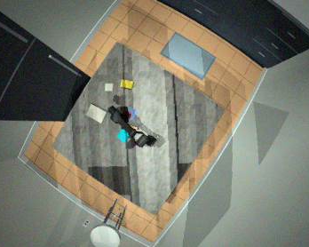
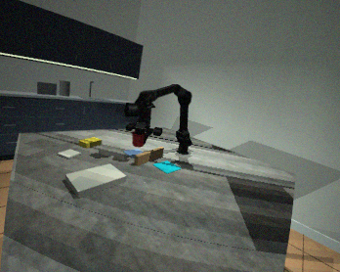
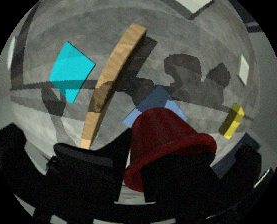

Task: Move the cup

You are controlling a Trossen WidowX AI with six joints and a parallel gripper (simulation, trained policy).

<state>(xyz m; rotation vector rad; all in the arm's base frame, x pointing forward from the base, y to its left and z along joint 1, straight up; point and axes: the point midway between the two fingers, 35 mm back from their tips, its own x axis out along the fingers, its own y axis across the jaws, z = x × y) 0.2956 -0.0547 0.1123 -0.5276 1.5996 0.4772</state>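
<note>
The red cup (image 1: 129, 115) (image 2: 139, 140) (image 3: 161, 131) is held off the table, above or near the blue pad (image 1: 132, 111) (image 2: 133, 153) (image 3: 177, 111). My gripper (image 2: 140, 132) (image 3: 134, 131) is shut on the cup, with a finger at its mouth in the wrist view. The cup looks tilted in the wrist view, its wide rim towards the camera. The cyan pad (image 1: 122, 135) (image 2: 167, 167) (image 3: 71, 72) lies bare on the table, on the far side of the wooden barrier. No marbles can be made out; the cup's inside is hidden.
A low wooden barrier (image 2: 142, 158) (image 3: 114, 75) stands between the two pads. A large pale slab (image 1: 96, 113) (image 2: 96, 178), a small white block (image 1: 108, 87) (image 2: 68, 154) (image 3: 244, 70) and a yellow block (image 1: 127, 84) (image 2: 90, 142) (image 3: 233, 122) lie farther off on the table.
</note>
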